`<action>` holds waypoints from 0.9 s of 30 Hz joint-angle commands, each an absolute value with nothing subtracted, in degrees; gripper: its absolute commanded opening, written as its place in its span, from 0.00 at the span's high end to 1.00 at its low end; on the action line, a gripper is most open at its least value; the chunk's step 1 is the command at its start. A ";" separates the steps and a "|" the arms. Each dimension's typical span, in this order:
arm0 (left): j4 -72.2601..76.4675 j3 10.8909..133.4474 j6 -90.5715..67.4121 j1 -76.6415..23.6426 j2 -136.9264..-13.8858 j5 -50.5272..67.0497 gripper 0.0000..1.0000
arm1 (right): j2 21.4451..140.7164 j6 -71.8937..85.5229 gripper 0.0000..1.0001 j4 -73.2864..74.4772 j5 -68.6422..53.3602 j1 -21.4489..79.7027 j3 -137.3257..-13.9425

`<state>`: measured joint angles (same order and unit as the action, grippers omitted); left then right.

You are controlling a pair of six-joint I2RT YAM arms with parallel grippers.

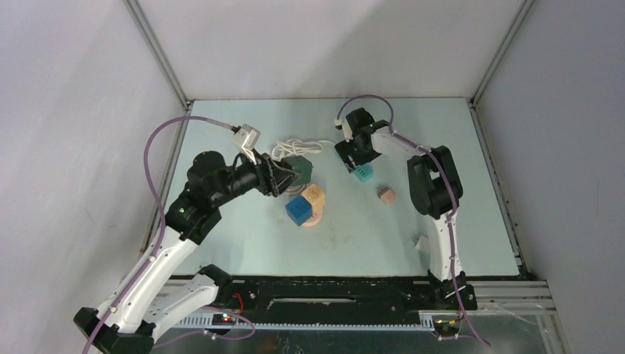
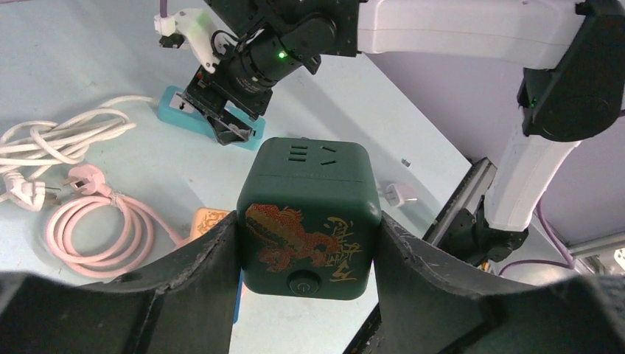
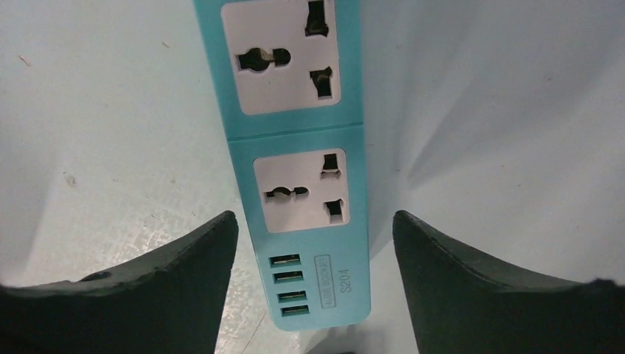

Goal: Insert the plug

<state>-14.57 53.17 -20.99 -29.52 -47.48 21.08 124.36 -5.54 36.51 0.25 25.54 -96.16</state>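
Observation:
My left gripper is shut on a dark green cube socket with a gold dragon print, held above the table; its slotted face is in view of the camera. A pink plug on a coiled pink cable and a white plug on a white cable lie on the table to the left. My right gripper hangs open over the end of a teal power strip, a finger on either side, neither touching it. From above, the left gripper and right gripper sit mid-table.
A blue cube, an orange cube and a small pink cube stand near the table's middle. A small white adapter lies by the right arm's base. Coiled white cable lies behind the green cube.

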 commanded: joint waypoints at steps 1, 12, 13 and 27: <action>-12.92 54.51 -21.67 -28.66 -45.31 23.13 1.00 | 125.83 -7.96 0.27 41.11 -2.34 25.40 -99.68; -14.14 56.34 -21.05 -28.21 -45.86 23.90 1.00 | 114.74 -0.37 0.56 38.17 -8.75 27.17 -83.84; -13.89 56.29 -21.09 -28.21 -45.88 24.58 1.00 | 113.43 1.68 0.56 38.00 -8.52 27.69 -81.85; -8.12 54.22 -17.20 -28.21 -46.61 37.16 1.00 | 94.97 12.77 0.19 34.63 -8.23 34.95 -62.84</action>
